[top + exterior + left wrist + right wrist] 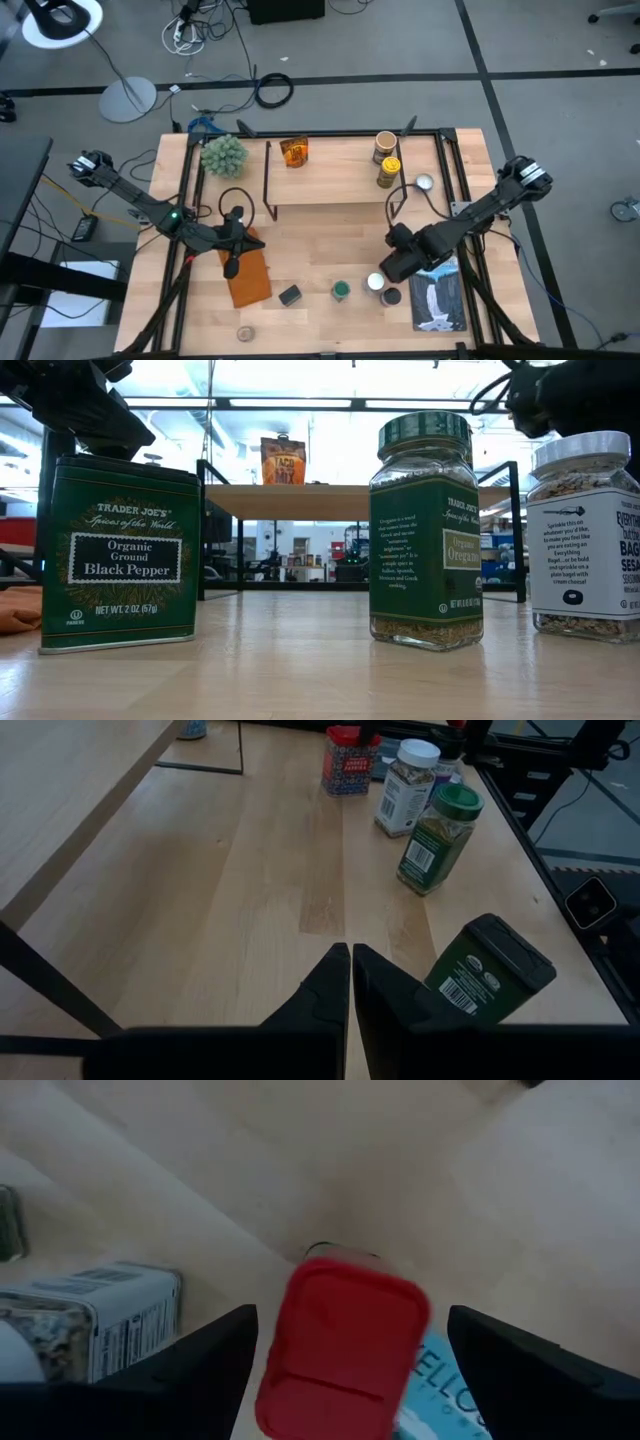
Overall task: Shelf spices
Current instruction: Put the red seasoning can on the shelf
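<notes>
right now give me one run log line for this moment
task: shelf spices | right claw: open, around red-lidded tin, not gripping | left claw: shut, empty, waiting by pepper tin | shelf: three spices on top

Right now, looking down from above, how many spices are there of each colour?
Amber packet: 1
Yellow jars: 2
Silver tin: 1
Green tin: 1
Green-lidded jar: 1
White-lidded jar: 1
Red-lidded tin: 1
Tan tin: 1
Dark-lidded jar: 1
Total: 10
</notes>
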